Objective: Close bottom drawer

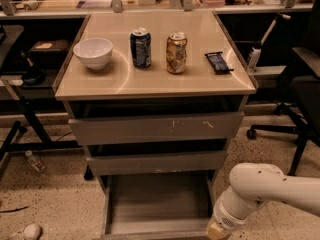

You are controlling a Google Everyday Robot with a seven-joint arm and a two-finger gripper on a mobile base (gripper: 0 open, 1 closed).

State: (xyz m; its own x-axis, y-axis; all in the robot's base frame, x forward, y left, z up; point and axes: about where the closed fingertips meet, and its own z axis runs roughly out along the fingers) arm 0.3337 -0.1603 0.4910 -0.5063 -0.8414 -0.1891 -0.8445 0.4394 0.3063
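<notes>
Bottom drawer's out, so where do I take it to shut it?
No handle shows, so probably push rather than pinch: meet the bottom drawer at its front edge, from the front, pressing straight in. The gripper is by its front right corner, at the picture's bottom.

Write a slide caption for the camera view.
The bottom drawer stands open, with the pincer low beside its front right corner.

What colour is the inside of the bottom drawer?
Grey wood-grain, seen in the camera view; the bottom drawer stands open, with the gripper at its front right corner.
</notes>
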